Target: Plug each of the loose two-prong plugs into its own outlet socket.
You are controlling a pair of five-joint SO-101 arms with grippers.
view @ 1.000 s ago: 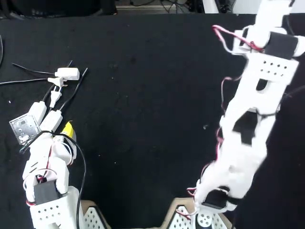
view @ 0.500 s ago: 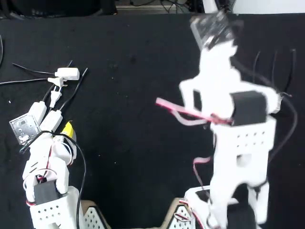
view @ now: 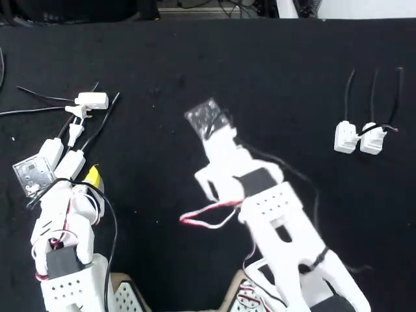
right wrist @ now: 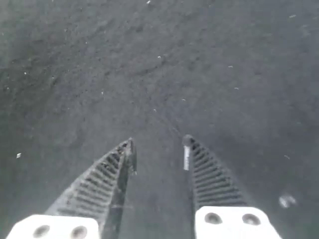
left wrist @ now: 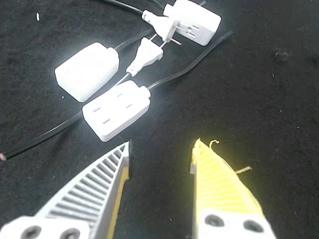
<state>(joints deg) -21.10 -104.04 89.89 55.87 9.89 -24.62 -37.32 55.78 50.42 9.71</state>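
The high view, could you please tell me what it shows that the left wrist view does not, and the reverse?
High view adds: the right arm over the middle of the black table, and two white corded blocks on that arm's side. Left wrist view adds: the slots on the nearest outlet block and the open left tool just short of it. Shared: that block, two more outlet blocks, a loose two-prong plug and black cords.

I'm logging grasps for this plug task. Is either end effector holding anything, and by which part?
Nothing is held: the left end effector and the right end effector are both open and empty.
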